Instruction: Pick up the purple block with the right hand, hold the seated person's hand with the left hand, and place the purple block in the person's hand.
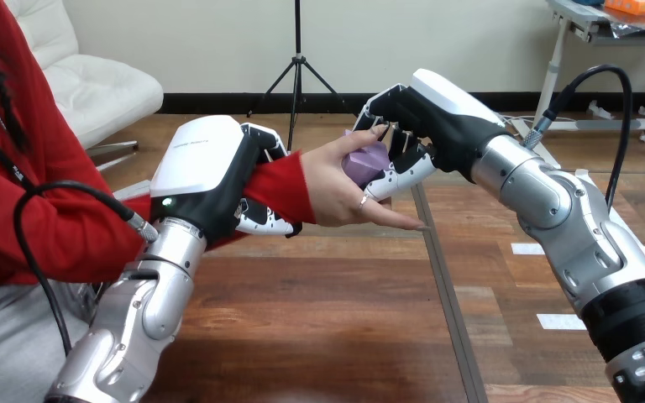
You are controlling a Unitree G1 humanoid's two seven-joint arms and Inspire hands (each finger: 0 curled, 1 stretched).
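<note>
The person's hand (336,189) reaches in from the left in a red sleeve, palm toward my right hand. My left hand (210,172) is curled round the person's wrist, fingers (262,220) wrapped under the sleeve. The purple block (368,161) sits between the person's palm and my right hand (420,113), whose fingers (399,172) are curled round the block. The person's fingers stretch out below the block and my right hand's fingers. Most of the block is visible between the two hands.
The person sits at the left edge, torso and upper arm (42,210) close to my left forearm (134,311). The wooden surface (327,319) lies below both arms. My right forearm (571,235) slants in from the lower right.
</note>
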